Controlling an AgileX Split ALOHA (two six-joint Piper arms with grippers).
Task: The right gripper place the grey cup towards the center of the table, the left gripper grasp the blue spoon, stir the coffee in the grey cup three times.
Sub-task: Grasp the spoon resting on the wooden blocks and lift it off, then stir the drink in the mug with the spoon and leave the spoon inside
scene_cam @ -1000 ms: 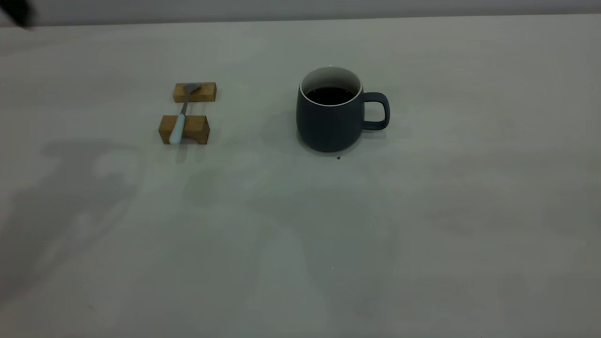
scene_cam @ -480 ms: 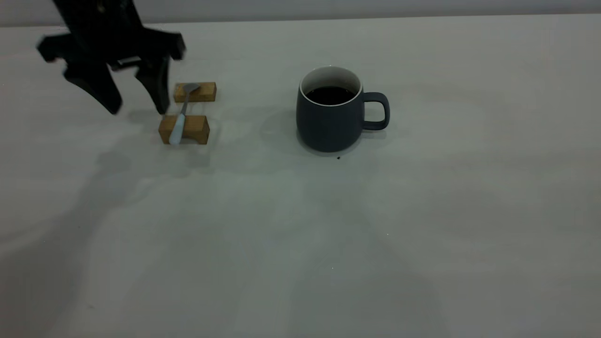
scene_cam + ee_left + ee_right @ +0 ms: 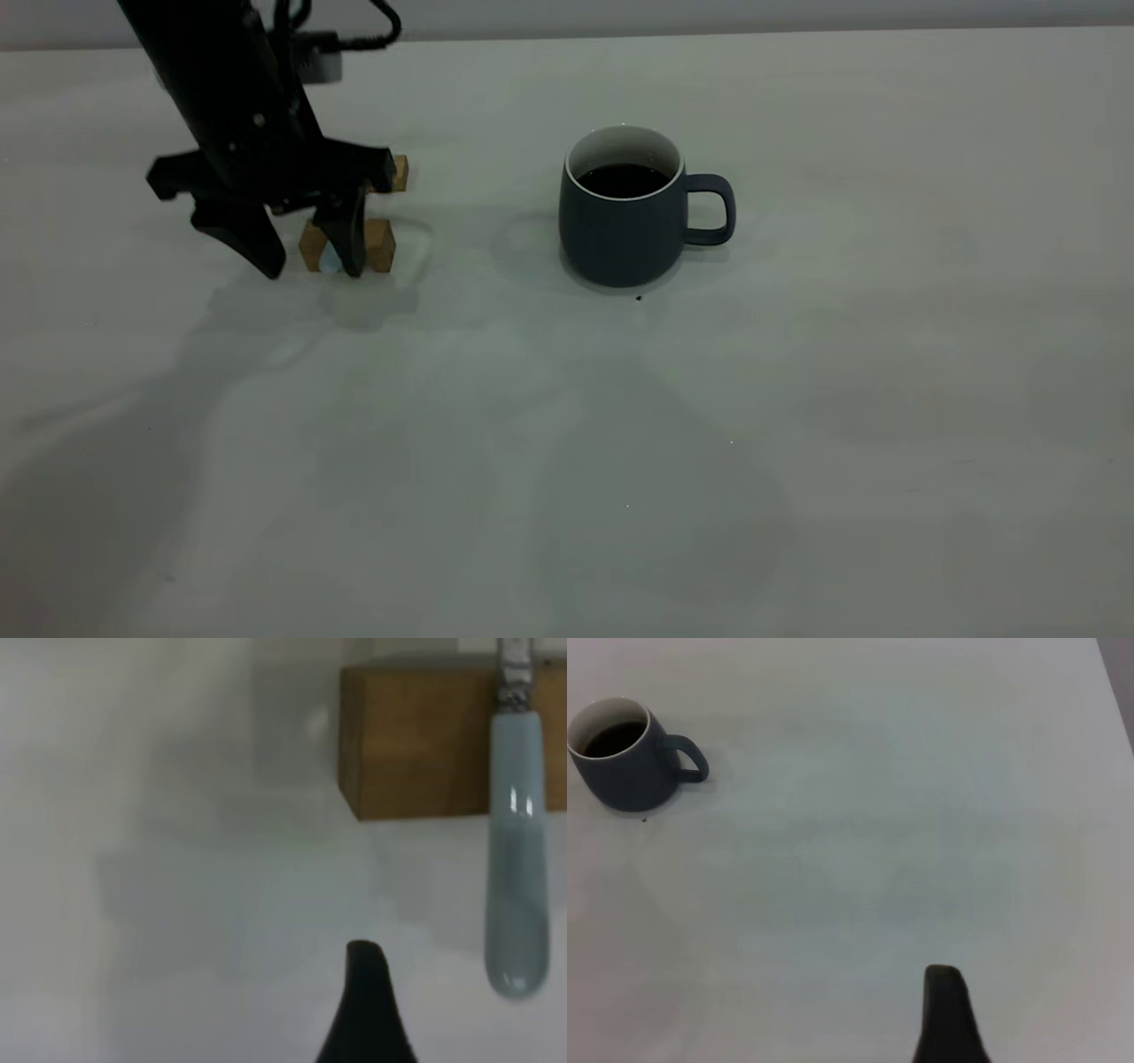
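Left gripper (image 3: 312, 259) has dropped since 0.5 s ago, fingers spread, now straddling the spoon (image 3: 516, 864) on its blocks (image 3: 383, 245). Cup (image 3: 625, 216) with coffee (image 3: 624, 180) sits well to its right; right gripper is mostly open and empty.

Grey cup (image 3: 623, 232): slate-grey outside, white inside; coffee (image 3: 624, 180) black-brown. Blue spoon (image 3: 516, 850): pale blue handle. Blocks (image 3: 412, 740) tan wood. Left gripper (image 3: 306, 257) black. Table (image 3: 797, 399) pale grey.

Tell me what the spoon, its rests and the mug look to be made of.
Blue spoon: glossy pale-blue handle with highlights, likely ceramic or plastic; metal neck.
Wooden blocks: matte tan, apparently wood.
Grey cup: matte slate outside, white inside, probably glazed ceramic.
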